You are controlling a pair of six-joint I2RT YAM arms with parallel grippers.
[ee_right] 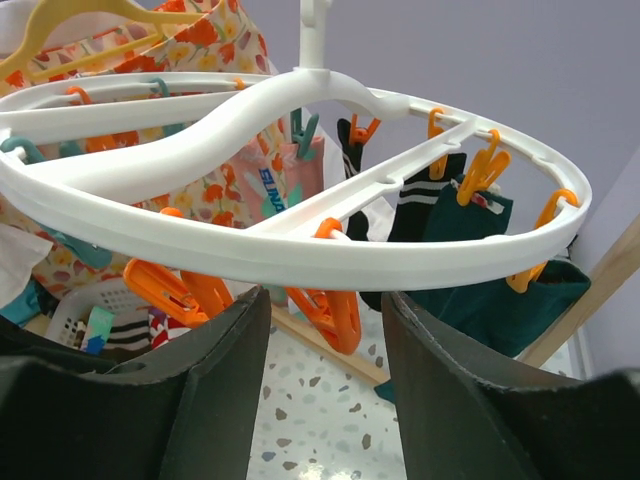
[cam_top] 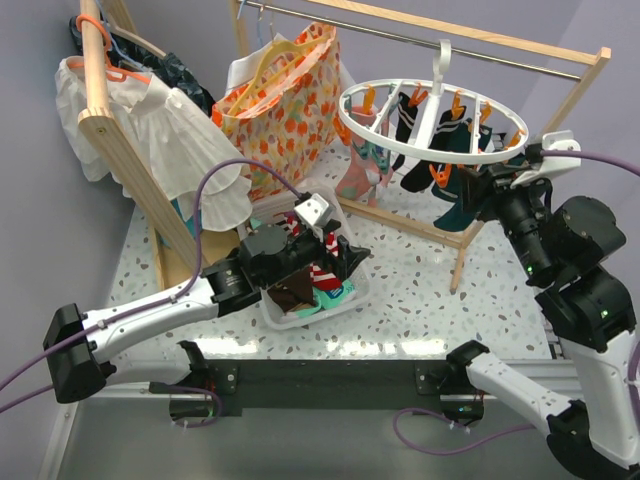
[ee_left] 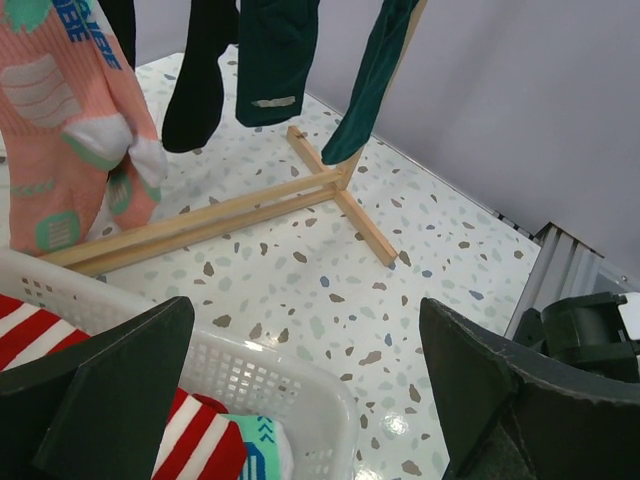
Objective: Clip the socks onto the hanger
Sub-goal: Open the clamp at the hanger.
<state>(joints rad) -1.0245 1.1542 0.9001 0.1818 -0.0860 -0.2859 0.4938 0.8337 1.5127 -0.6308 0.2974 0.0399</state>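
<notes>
Upper left: white shirt (cam_top: 150,130) draped by a slanted wooden post (cam_top: 130,150); upper centre: floral bag (cam_top: 285,95); across the top: wooden rail (cam_top: 480,38), with foot bars (ee_left: 230,215) flat on the tabletop (cam_top: 420,270).

Upper right: ring (cam_top: 430,125) hooked on the rail, with dark, teal and pink socks (cam_top: 440,150) clipped beneath; right tool (ee_right: 325,300) raised just under the near rim, parted either side of an orange clip (ee_right: 335,320) and gripping nothing.

Centre: white basket (ee_left: 260,375) holding a red-striped sock (ee_left: 200,440), a brown one (cam_top: 293,292) and a teal one (ee_left: 255,445); left tool (ee_left: 305,320) spread wide above the basket's corner, empty.

Speckled terrazzo tabletop; lilac wall (ee_left: 520,90) behind.
</notes>
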